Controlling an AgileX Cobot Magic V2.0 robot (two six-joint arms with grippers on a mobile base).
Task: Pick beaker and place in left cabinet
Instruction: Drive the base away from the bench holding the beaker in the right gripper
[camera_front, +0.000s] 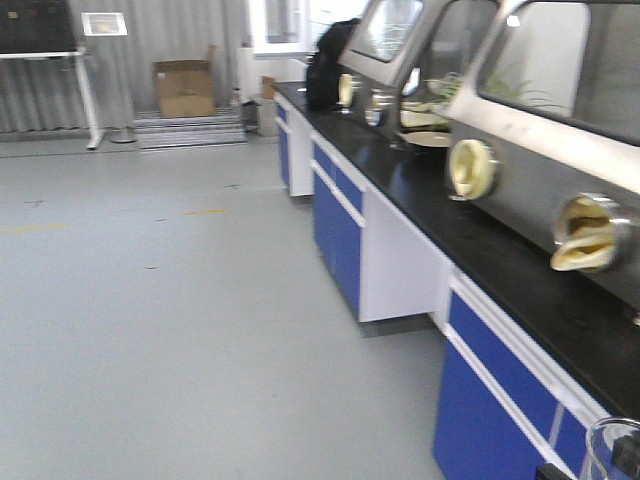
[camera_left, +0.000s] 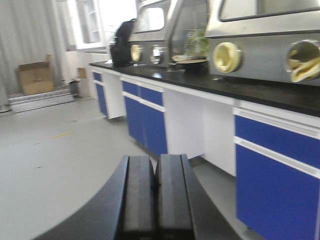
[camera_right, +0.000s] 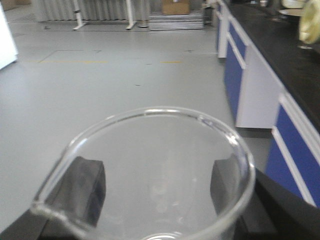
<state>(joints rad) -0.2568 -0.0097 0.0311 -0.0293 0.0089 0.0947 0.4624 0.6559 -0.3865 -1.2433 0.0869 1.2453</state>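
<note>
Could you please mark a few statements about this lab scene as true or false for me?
1. The right gripper holds the beaker between its fingers. True.
2. The left gripper is open around a flask. False: its jaws are shut together with nothing between them.
3. The bench top is black. True.
4. The cabinet fronts under the bench are red. False: they are blue.
5. A cardboard box sits on the bench top. False: it stands by the far wall, away from the bench.
</note>
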